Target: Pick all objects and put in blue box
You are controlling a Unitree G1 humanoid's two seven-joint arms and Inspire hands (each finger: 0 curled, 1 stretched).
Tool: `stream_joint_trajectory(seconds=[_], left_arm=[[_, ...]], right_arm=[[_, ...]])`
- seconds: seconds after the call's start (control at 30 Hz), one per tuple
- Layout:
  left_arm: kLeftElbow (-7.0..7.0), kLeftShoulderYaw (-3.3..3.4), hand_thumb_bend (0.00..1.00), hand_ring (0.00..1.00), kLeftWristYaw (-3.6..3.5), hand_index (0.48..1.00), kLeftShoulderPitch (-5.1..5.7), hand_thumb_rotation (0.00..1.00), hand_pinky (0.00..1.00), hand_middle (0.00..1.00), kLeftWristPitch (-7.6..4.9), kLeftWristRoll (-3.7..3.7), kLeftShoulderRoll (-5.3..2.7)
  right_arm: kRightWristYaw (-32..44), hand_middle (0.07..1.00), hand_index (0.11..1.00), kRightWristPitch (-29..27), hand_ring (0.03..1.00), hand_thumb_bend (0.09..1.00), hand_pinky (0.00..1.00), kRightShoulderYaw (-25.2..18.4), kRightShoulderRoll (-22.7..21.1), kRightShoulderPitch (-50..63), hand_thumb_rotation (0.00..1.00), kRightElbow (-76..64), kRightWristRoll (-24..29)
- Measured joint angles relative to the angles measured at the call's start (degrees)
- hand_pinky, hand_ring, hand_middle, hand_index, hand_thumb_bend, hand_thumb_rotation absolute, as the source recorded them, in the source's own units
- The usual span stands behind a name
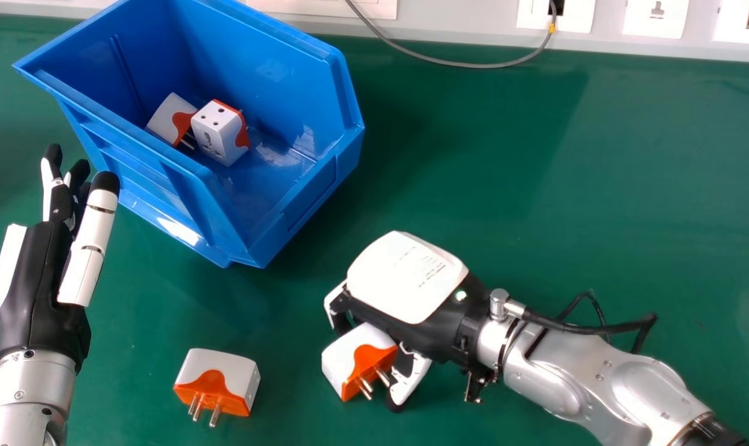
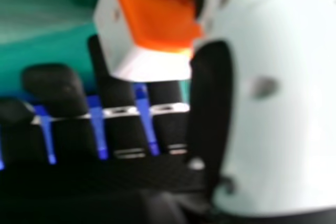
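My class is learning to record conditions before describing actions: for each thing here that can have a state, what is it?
Blue box: upright, open-topped, two adapters inside.
Left-hand loose adapter: on the table, prongs exposed.
Other adapter: in the right hand, prongs exposed.
Right hand: curled round that adapter.
Left hand: open, unoccupied.
Cable: slack, curved.

The blue box (image 1: pixel 275 80) looks like glossy plastic, the tabletop (image 1: pixel 504 155) smooth, the plug pins (image 1: pixel 215 415) metal
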Motion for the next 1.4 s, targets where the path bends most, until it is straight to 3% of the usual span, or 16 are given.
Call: stream_joint_trajectory(seconds=[0.13,0.3,0.63,0.83,1.13,1.4], left_arm=[[0.03,0.02,0.45,1.00,0.03,1.000,-0.03,0.87,1.00,1.00,0.19,0.00,0.00],[-0.27,0.01,0.44,1.00,0.56,1.000,-0.26,0.87,1.00,1.00,0.74,0.01,0.01],[-0.31,-0.12,0.44,1.00,0.53,1.000,-0.23,0.88,1.00,1.00,0.73,0.44,0.07],[-0.02,-0.08,0.42,1.00,-0.33,1.000,-0.31,0.87,1.00,1.00,0.72,-0.62,0.06],[0.91,0.04,0.41,1.00,-0.46,1.000,-0.56,0.87,1.00,1.00,0.63,-0.63,0.08],[1.29,0.10,0.40,1.00,-0.73,1.000,-0.95,0.87,1.00,1.00,0.60,-0.61,0.07]], right_arm=[[1.4,0.142,0.477,1.8,0.073,0.505,0.02,-0.9,0.0,0.8,0.13,-1.9,1.1],[3.5,0.137,0.475,3.3,0.066,0.498,0.02,-1.9,-0.1,1.6,0.13,-5.0,1.5],[5.9,0.137,0.472,3.6,0.064,0.493,0.02,-5.4,-2.0,3.8,0.13,-11.9,3.2],[8.6,0.132,0.470,4.3,0.062,0.490,0.02,-8.7,-2.8,4.8,0.14,-18.1,5.5],[11.2,0.119,0.469,6.8,0.058,0.489,0.02,-14.3,-1.8,5.0,0.14,-25.5,10.2],[11.8,0.111,0.469,8.2,0.057,0.488,0.02,-16.0,-1.2,0.1,0.14,-26.7,10.1]])
